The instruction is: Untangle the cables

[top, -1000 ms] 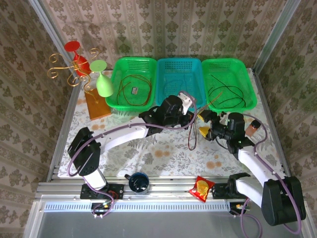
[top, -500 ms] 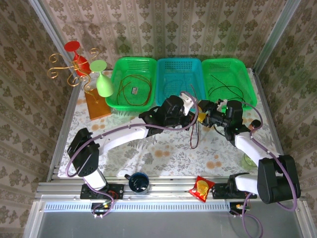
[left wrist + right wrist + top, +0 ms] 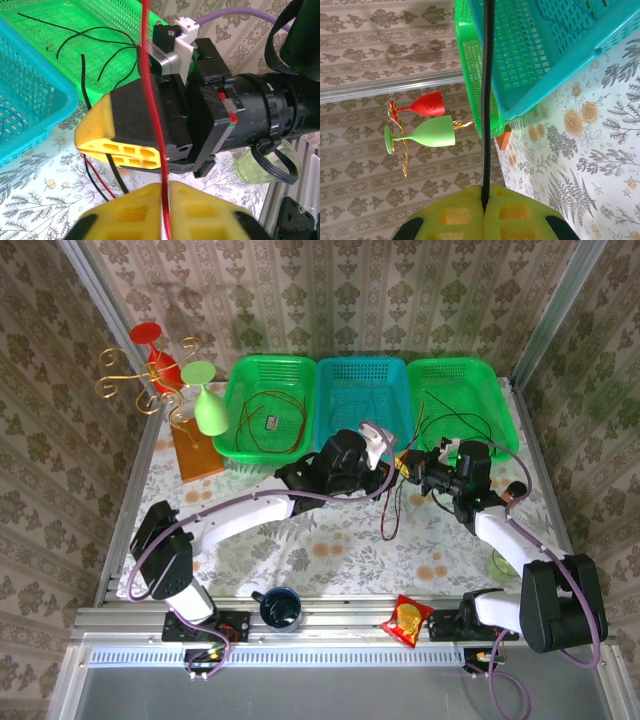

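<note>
1. Arms meet over the floral table [image 3: 330, 550] in the top view. The left gripper [image 3: 386, 468] and the right gripper [image 3: 408, 472] sit just beside each other, on the near side of the teal basket [image 3: 362, 375]. A red cable [image 3: 387, 512] hangs from between them toward the arm bases. The black cable [image 3: 452, 422] loops in the right green basket [image 3: 500, 440], just beyond the right gripper. From here I cannot tell how either pair of jaws stands.
2. In the left wrist view, the left gripper [image 3: 165, 192] is closed on the red cable [image 3: 149, 90]. The cable is pinched in the slit between the yellow pads [image 3: 130, 210] and runs straight up from them. Directly ahead is the right gripper [image 3: 100, 145], its fingers pressed together, with the black cable [image 3: 116, 177] dropping below it. Beyond it lies the right green basket [image 3: 60, 20].
3. In the right wrist view, the right gripper [image 3: 484, 202] is clamped on the black cable [image 3: 488, 100], which rises taut from the pads [image 3: 520, 210]. Past the fingertips are the teal basket [image 3: 555, 55] and the left green basket [image 3: 470, 70]. Farther off are a red glass [image 3: 425, 106] and a green glass [image 3: 427, 136].
</note>
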You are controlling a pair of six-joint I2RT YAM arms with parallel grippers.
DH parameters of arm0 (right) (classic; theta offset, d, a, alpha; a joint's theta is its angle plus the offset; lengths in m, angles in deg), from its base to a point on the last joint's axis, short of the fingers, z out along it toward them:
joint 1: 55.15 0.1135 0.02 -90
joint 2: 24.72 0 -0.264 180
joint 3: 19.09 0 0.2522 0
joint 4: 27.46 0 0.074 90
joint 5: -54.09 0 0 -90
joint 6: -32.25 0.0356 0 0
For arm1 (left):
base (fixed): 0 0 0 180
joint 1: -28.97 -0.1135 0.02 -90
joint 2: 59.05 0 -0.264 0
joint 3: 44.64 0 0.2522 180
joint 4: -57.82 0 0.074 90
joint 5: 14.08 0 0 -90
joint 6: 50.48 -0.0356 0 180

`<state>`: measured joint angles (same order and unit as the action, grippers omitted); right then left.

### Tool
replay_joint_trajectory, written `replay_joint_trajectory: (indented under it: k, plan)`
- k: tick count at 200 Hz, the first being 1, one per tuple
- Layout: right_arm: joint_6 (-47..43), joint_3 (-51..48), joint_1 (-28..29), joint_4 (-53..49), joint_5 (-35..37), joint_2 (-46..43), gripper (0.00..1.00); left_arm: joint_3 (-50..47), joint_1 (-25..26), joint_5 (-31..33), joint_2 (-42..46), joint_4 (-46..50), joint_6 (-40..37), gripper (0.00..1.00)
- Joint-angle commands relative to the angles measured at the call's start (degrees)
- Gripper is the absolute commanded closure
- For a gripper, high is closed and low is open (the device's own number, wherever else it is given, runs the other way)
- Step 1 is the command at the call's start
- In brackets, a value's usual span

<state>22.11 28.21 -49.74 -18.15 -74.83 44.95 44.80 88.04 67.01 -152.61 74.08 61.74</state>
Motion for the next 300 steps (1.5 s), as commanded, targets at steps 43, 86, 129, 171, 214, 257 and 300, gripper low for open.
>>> replay_joint_trajectory:
  k: [43,86,129,171,214,257,300]
  plan:
    - [-4.37,2.32,0.22,-8.36,2.96,-5.86,1.00,-1.69,-1.22,-1.35,2.80,-3.08,0.37,0.42]
    - [-4.36,1.91,0.22,-8.06,2.70,-6.25,1.00,-1.76,-3.58,-4.55,2.62,-6.65,4.55,0.40]
    - [-4.31,0.90,0.39,-8.22,2.79,-7.91,1.00,1.40,-7.43,-9.55,-0.09,-7.85,9.99,0.41]
    - [-5.80,0.44,0.57,-9.53,2.79,-9.52,1.00,4.07,-9.60,-16.15,-6.25,-13.22,17.52,0.41]
    - [-6.02,-0.14,0.84,-10.06,2.79,-10.86,1.00,6.30,-10.15,-18.13,-11.18,-19.02,22.85,0.39]
    - [-6.39,-0.22,0.93,-10.67,2.62,-11.49,1.00,7.82,-9.94,-18.25,-13.85,-21.94,24.86,0.46]
    - [-6.47,-0.58,0.96,-10.68,2.62,-11.75,1.00,8.12,-9.89,-18.97,-14.50,-23.92,25.95,0.62]
